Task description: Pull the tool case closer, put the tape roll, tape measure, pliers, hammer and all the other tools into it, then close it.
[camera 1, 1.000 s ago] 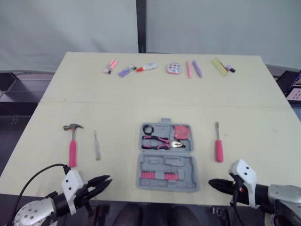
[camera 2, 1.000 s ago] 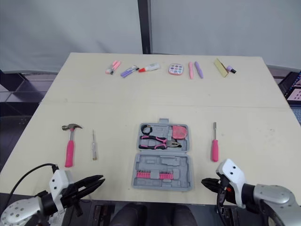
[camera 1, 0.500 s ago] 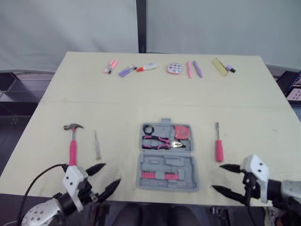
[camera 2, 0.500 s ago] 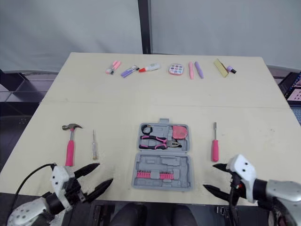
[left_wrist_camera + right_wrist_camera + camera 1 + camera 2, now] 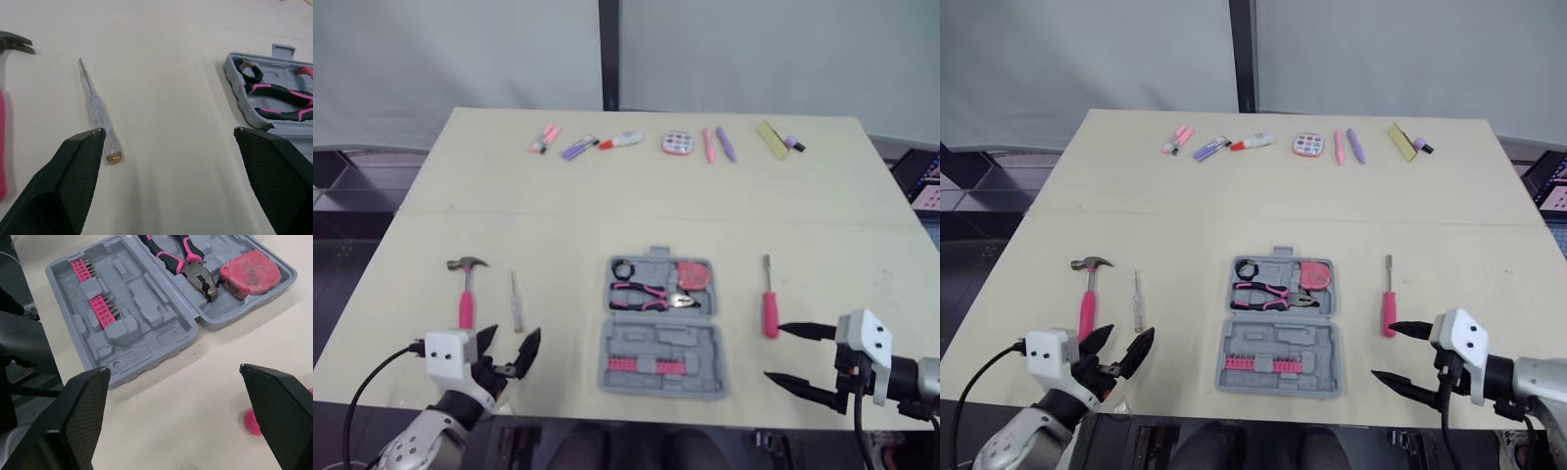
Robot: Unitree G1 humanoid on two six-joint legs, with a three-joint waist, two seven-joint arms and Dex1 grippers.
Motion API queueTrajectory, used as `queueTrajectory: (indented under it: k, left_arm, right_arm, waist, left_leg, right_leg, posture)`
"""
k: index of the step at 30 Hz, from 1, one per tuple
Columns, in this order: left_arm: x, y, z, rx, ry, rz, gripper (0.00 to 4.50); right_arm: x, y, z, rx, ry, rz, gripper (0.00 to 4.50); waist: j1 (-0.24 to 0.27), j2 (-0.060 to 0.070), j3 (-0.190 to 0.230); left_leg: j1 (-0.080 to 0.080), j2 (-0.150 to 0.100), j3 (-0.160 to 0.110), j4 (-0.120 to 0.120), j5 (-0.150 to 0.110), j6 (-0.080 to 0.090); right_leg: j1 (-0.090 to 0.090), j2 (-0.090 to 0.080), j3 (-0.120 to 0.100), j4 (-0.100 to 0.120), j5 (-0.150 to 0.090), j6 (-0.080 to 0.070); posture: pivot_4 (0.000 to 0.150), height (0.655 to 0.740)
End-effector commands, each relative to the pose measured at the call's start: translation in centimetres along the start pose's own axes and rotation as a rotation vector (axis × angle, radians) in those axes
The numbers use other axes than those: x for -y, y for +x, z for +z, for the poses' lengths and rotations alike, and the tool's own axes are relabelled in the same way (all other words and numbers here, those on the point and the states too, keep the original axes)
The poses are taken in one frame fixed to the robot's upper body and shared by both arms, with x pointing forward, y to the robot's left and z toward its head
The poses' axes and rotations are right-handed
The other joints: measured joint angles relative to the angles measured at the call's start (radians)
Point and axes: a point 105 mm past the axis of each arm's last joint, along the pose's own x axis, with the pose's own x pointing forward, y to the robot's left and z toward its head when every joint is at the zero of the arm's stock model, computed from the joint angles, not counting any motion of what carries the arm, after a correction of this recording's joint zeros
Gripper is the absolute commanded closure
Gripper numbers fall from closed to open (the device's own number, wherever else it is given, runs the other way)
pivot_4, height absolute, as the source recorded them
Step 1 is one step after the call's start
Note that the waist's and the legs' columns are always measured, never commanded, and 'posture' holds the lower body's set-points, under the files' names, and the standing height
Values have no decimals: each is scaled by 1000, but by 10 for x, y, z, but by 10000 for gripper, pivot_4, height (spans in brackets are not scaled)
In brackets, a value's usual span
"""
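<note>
Open tool case (image 5: 661,328) lying flat at the middle of the pale table (image 5: 607,206), close to its near edge. The far half of the case holds the black tape roll (image 5: 624,269) at its left, the pink-handled pliers (image 5: 651,294) laid across the middle, and the pink tape measure (image 5: 692,275) at its right; the near half carries a row of pink bits (image 5: 641,364) in moulded slots. Left of the case, the hammer (image 5: 464,294) lies on the table with its head far and its pink handle pointing near, and the slim clear screwdriver (image 5: 515,302) lies just to its right, roughly parallel, well apart from the case. Right of the case lies the pink-handled screwdriver (image 5: 769,304), blade pointing far. The left gripper (image 5: 509,345) sits at the near edge of the table, just near of the hammer handle and the clear screwdriver, its two black fingers spread apart and holding nothing. The right gripper (image 5: 775,352) sits at the near right, fingers pointing left toward the case and likewise spread wide and empty; its farther fingertip is just beside the end of the pink screwdriver handle. A row of small pink and purple items (image 5: 666,143) lines the far edge of the table.
</note>
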Motion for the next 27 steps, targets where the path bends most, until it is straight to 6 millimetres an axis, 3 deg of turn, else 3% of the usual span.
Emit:
queueTrajectory:
  k: [1, 7, 14, 27]
  left_arm:
    - [-18, 9, 5, 7, 24, 116, 0]
    - [-32, 39, 17, -15, 67, 211, 0]
    - [-26, 64, 13, -95, 26, 240, 0]
    - [-16, 79, 17, -157, 34, 289, 0]
  right_arm:
    - [3, -2, 6, 3, -27, -5, 342]
    - [4, -2, 7, -4, -29, -12, 342]
    - [6, 0, 7, -7, -35, -31, 342]
    - [5, 1, 6, -7, -36, -58, 342]
  waist:
    - [1, 0, 0]
    - [2, 0, 0]
    - [1, 0, 0]
    - [1, -1, 0]
  left_leg:
    - [0, 0, 0, 0, 0, 0]
    - [1, 0, 0, 0, 0, 0]
    - [1, 0, 0, 1, 0, 0]
    - [-1, -1, 1, 1, 0, 0]
  right_leg:
    - [0, 0, 0, 0, 0, 0]
    - [1, 0, 0, 1, 0, 0]
    - [0, 0, -1, 3, 0, 0]
    - [-5, 0, 0, 10, 0, 0]
  posture:
    - [1500, 7134]
    - [1500, 7134]
    - [1500, 7134]
    - [1500, 7134]
